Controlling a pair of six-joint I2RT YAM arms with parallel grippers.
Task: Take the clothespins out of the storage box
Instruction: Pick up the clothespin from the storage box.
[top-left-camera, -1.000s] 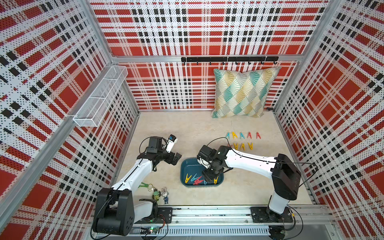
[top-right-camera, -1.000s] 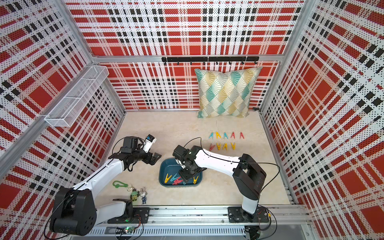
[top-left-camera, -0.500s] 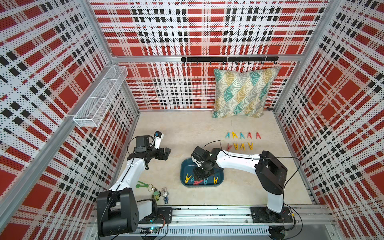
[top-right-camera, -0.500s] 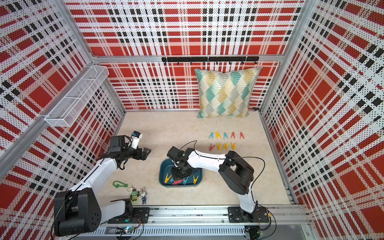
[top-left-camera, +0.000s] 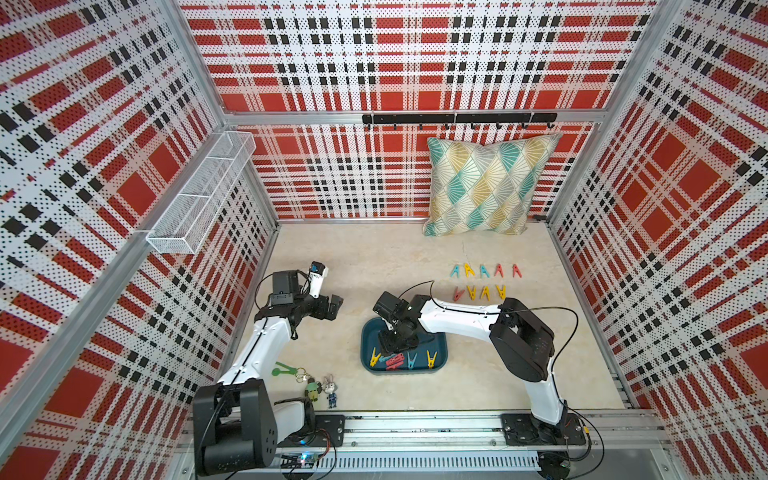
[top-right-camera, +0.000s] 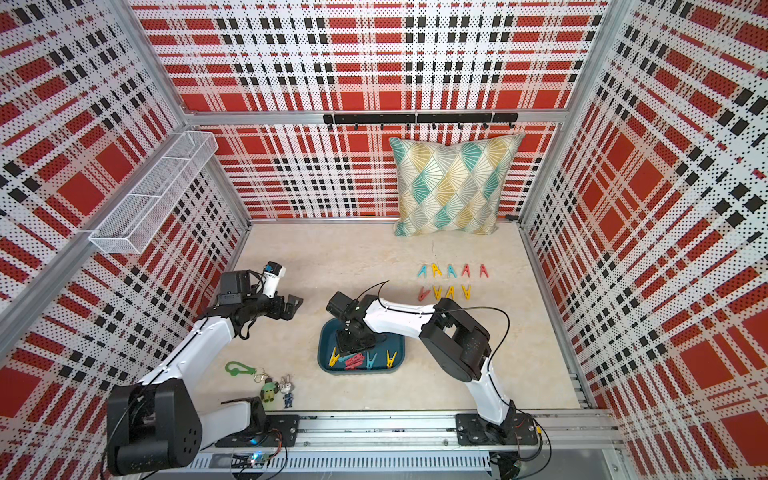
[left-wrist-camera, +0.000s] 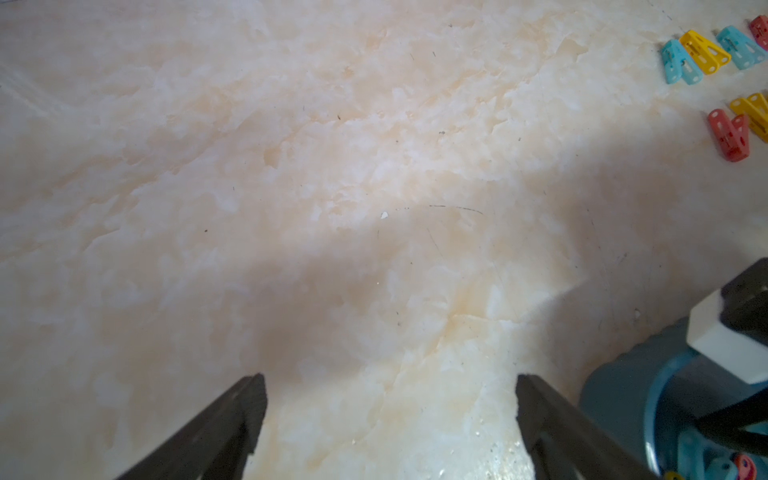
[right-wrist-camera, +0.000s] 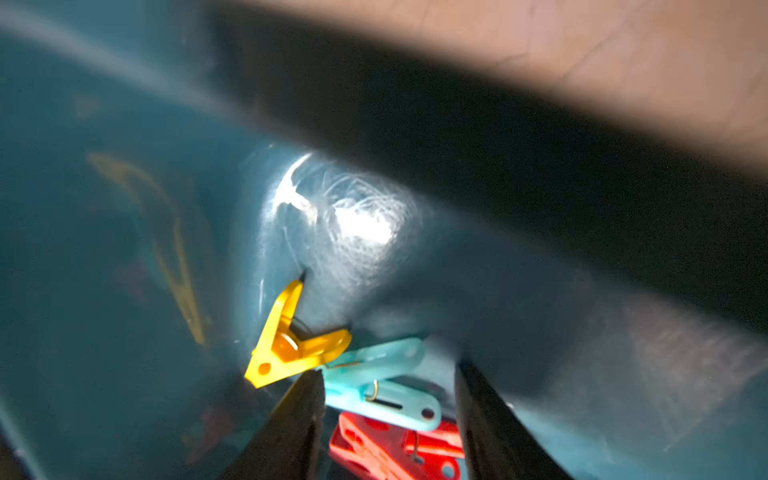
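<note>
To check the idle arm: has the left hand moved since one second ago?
Yes. The left hand has drawn away from the storage box, toward the side wall bearing the wire basket; the gap between them is wider.

Red clothespin (right-wrist-camera: 368, 449) half behind right fingers (right-wrist-camera: 286, 436), edge-cropped

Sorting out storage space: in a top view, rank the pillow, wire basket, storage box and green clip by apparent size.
1. pillow
2. wire basket, though it hangs higher, nearer the camera, which flatters it
3. storage box
4. green clip
</note>
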